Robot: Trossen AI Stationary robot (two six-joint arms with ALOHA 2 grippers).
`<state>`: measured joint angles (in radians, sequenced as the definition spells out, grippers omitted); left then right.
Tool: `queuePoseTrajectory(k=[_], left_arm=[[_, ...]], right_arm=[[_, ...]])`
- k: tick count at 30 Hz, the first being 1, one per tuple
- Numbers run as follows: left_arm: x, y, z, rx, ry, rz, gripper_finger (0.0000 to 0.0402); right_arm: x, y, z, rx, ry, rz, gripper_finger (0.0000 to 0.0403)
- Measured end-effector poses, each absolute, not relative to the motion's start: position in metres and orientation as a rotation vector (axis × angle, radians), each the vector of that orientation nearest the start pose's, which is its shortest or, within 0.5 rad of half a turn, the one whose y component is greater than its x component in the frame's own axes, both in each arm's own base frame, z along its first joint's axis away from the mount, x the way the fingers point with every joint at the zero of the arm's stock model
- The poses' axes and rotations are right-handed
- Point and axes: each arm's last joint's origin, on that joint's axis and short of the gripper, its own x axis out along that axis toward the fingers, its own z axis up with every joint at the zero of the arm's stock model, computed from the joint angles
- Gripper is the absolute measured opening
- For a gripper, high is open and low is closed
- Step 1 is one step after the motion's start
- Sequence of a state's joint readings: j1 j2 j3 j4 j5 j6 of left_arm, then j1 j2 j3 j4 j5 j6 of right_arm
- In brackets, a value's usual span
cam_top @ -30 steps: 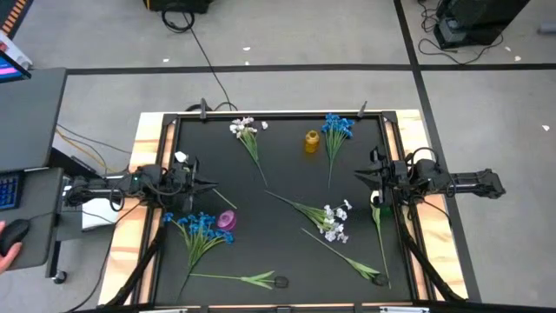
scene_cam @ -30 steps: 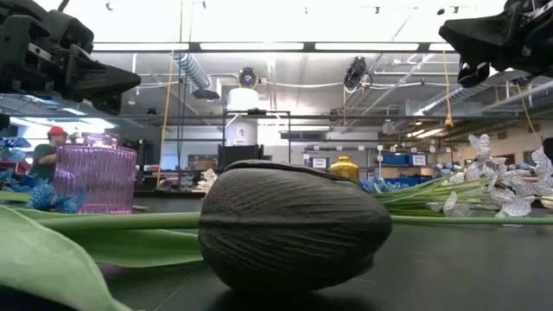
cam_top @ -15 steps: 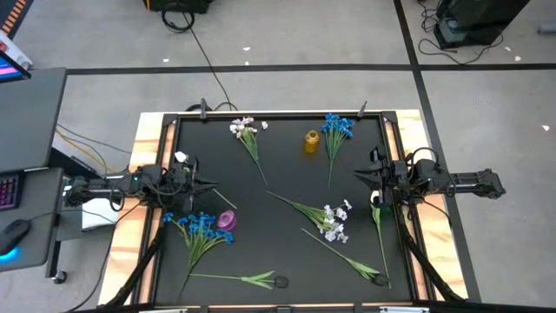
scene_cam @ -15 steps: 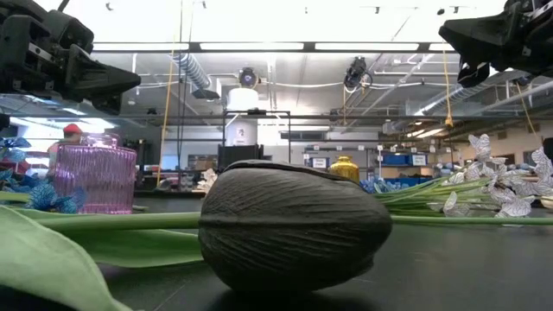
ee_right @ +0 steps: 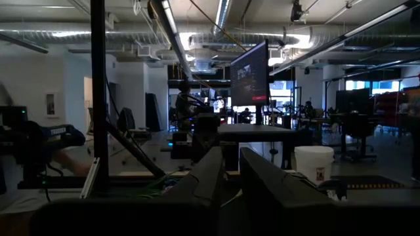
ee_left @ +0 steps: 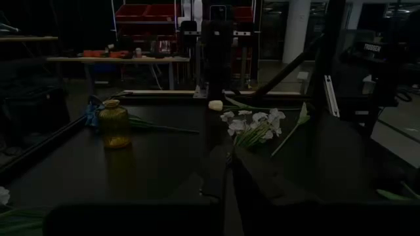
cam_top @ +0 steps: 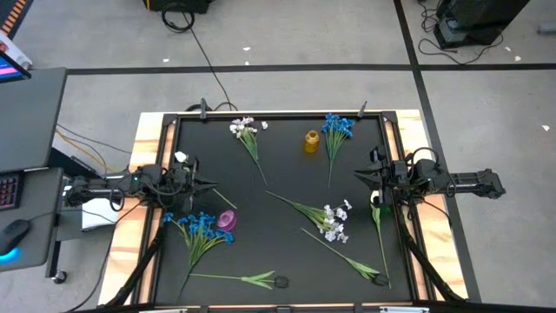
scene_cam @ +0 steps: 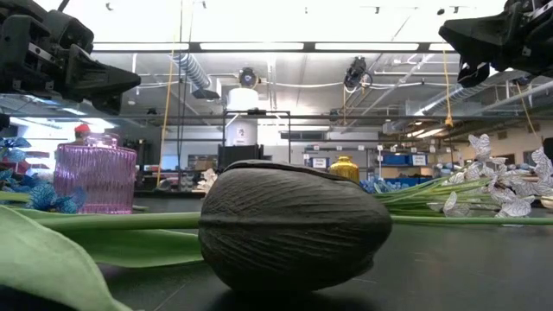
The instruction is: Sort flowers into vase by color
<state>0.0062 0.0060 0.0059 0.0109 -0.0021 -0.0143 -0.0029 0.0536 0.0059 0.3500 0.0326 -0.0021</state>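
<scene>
Between the flowers [cam_top: 323, 217] and table [cam_top: 391, 117] edges, both claws hang empty.

**Black table with scattered flowers and two vases**

A black tabletop [cam_top: 278, 174] with pale wooden edges [cam_top: 139, 222] sat on a grey floor. Several artificial flowers lay flat on it. A white-blossom spray [cam_top: 245, 129] lay near the far edge, left of a small yellow vase [cam_top: 311, 141] standing upright. Just right of that vase lay a blue bunch [cam_top: 337, 127]. A second blue bunch [cam_top: 195, 226] lay toward the near left, beside a pink vase [cam_top: 227, 220]. Near the middle lay another white spray [cam_top: 332, 219]. A dark tulip bud [cam_top: 280, 281] on a leafy stem lay by the near edge, another dark-budded stem [cam_top: 347, 259] to its right, and a white tulip bud [cam_top: 376, 201] by the right side.
</scene>
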Motion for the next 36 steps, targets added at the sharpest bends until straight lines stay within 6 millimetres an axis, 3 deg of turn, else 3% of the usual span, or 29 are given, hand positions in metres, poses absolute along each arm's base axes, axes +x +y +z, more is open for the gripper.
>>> queuePoseTrajectory(k=[36], left_arm=[[0.0977, 0.0007, 0.1661, -0.014, -0.011, 0.008, 0.0034]], right_arm=[[0.0958, -0.0017, 0.1963, 0.013, -0.318, -0.053, 0.0064]])
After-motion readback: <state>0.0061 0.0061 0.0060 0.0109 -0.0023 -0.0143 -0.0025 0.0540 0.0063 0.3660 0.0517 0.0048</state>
